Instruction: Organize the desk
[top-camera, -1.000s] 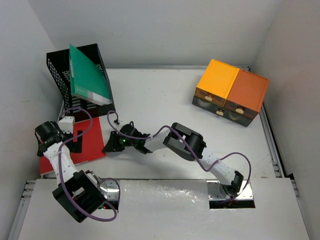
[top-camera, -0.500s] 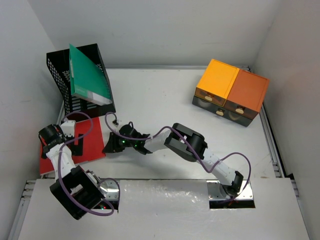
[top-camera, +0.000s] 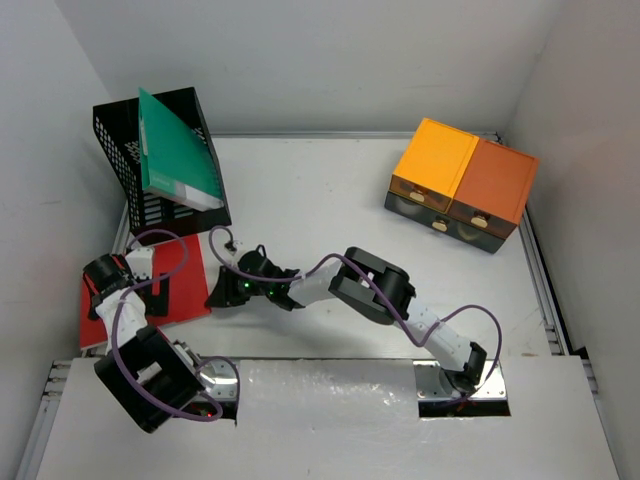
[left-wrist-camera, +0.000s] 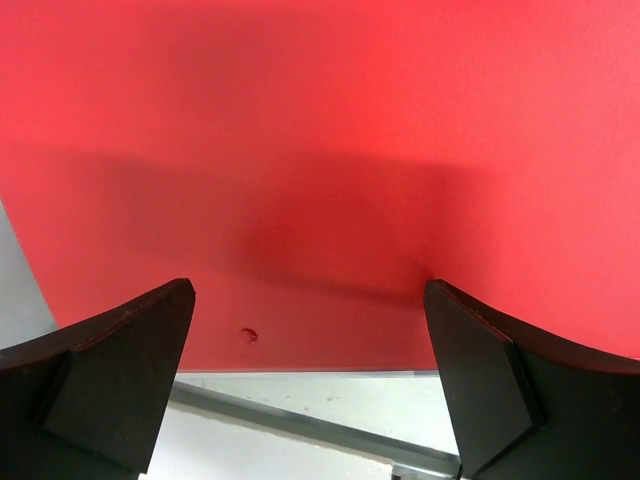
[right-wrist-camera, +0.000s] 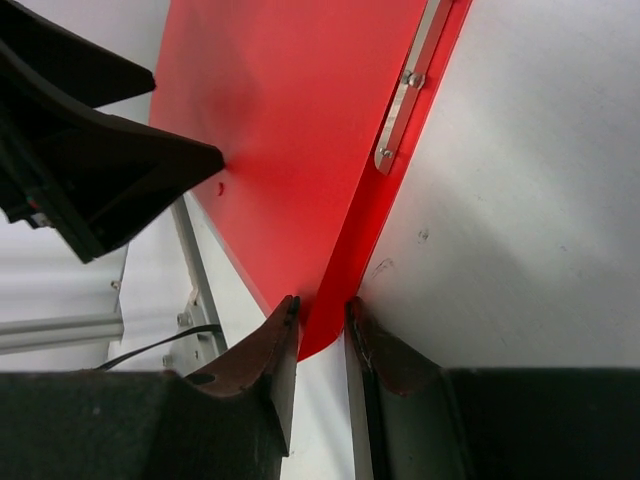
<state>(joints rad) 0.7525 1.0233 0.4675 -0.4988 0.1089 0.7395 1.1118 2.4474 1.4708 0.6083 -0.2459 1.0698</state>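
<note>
A red folder (top-camera: 185, 290) lies flat at the left end of the white desk (top-camera: 320, 200). My right gripper (top-camera: 218, 297) is shut on the folder's near right corner; in the right wrist view the jaws (right-wrist-camera: 322, 305) pinch the red edge (right-wrist-camera: 290, 130), which carries a metal strip (right-wrist-camera: 408, 85). Over the folder's left part my left gripper (top-camera: 153, 287) stands wide open. Its wrist view is filled by the red cover (left-wrist-camera: 320, 150), with the gripper (left-wrist-camera: 308, 290) empty and the desk's metal rim (left-wrist-camera: 300, 430) below. The left gripper's black fingers (right-wrist-camera: 100, 150) also show in the right wrist view.
A black mesh file rack (top-camera: 125, 140) with a green folder (top-camera: 175, 150) leaning in it stands just behind the red folder. An orange-topped drawer unit (top-camera: 465, 185) sits at the back right. Walls close in on the left, back and right.
My left arm has swung its elbow leftward and drawn the open gripper slightly nearer over the folder. The right gripper keeps its grip, almost still.
</note>
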